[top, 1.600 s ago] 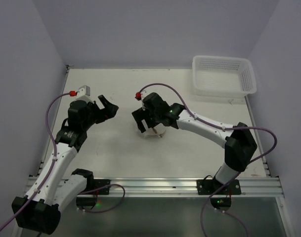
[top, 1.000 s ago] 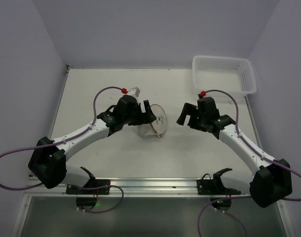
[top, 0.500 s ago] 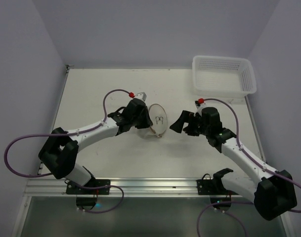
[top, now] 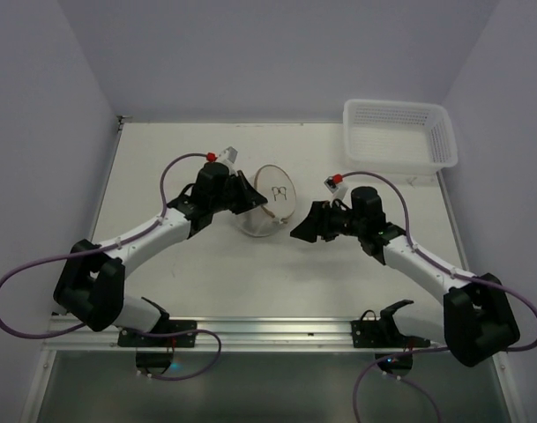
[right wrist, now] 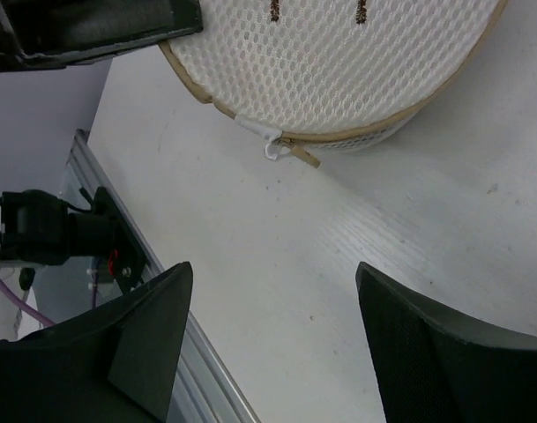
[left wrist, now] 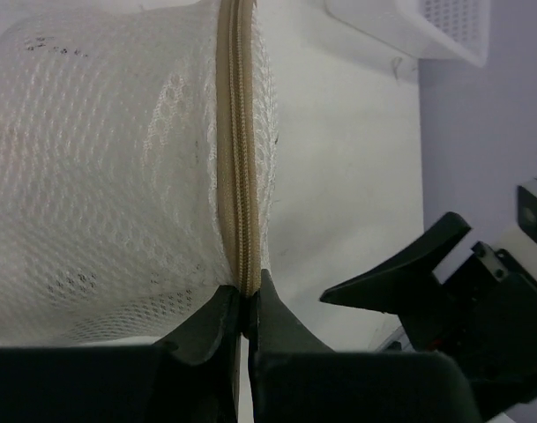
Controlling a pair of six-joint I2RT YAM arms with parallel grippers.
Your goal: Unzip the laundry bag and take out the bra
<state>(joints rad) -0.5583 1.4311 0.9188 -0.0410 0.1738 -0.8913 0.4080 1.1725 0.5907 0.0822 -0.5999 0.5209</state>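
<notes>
Unzip step, pull grab pending.
Mid-desk, round white mesh laundry bag (top: 270, 204); left tool (left wrist: 248, 313) clenched on its tan zipped rim (left wrist: 235, 176); right tool (right wrist: 272, 269) released, nearby; next, likely pinch small white zip pull (right wrist: 272, 148).

- Table (top: 180, 167): bears everything listed.
- Laundry bag (top: 272, 211): mid-table, between the two grippers.
- Left gripper (top: 250, 198): at the bag's left side, fingertips on the zipper seam (left wrist: 235, 176).
- Right gripper (top: 302, 233): just right of the bag and nearer the bases, apart from it.
- Zip pull (right wrist: 273, 150): at the bag's rim, facing the right gripper.
- Basket (top: 399, 134): far right corner, well apart from the bag.
</notes>
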